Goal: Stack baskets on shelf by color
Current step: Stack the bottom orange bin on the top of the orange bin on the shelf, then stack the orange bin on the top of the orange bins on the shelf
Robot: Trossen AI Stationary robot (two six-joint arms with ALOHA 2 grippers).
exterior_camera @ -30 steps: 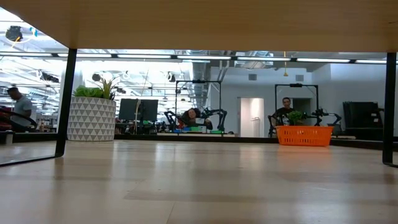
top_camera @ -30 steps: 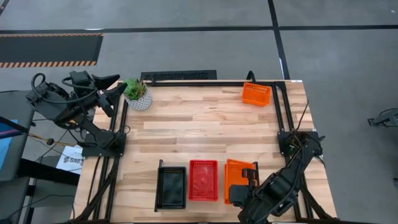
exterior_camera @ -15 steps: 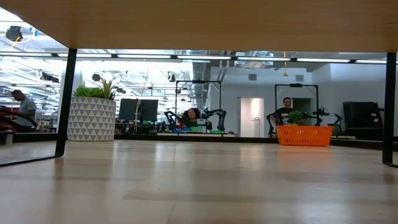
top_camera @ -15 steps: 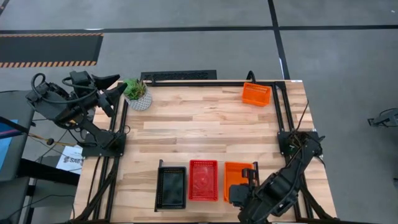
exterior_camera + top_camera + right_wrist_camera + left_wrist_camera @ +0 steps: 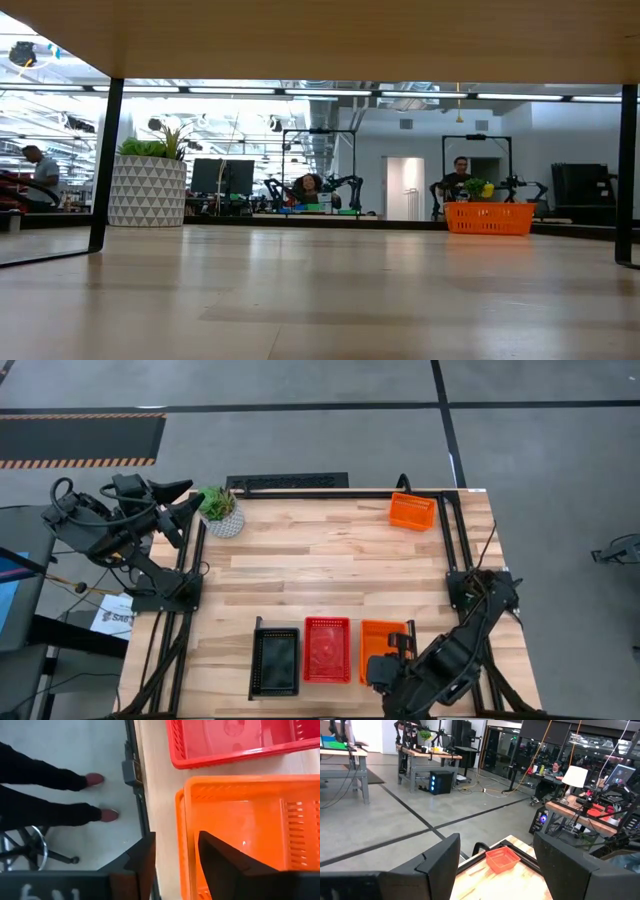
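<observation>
Right pincer (image 5: 176,852) straddles wall of orange plastic mesh basket (image 5: 260,825), jaws apart; it and red mesh basket (image 5: 235,740) empty. Left pincer (image 5: 495,865) open, idle.

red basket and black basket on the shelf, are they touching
Apart. The high view shows a thin strip of bare wood between the black basket and the red basket, which sit side by side on the shelf.

We note light wooden desk (image 5: 320,575). Near edge: black basket (image 5: 275,662), red basket (image 5: 327,650), orange basket (image 5: 378,648) in row. Far right corner: second orange basket (image 5: 411,511). Far left corner: potted plant (image 5: 221,510).
</observation>
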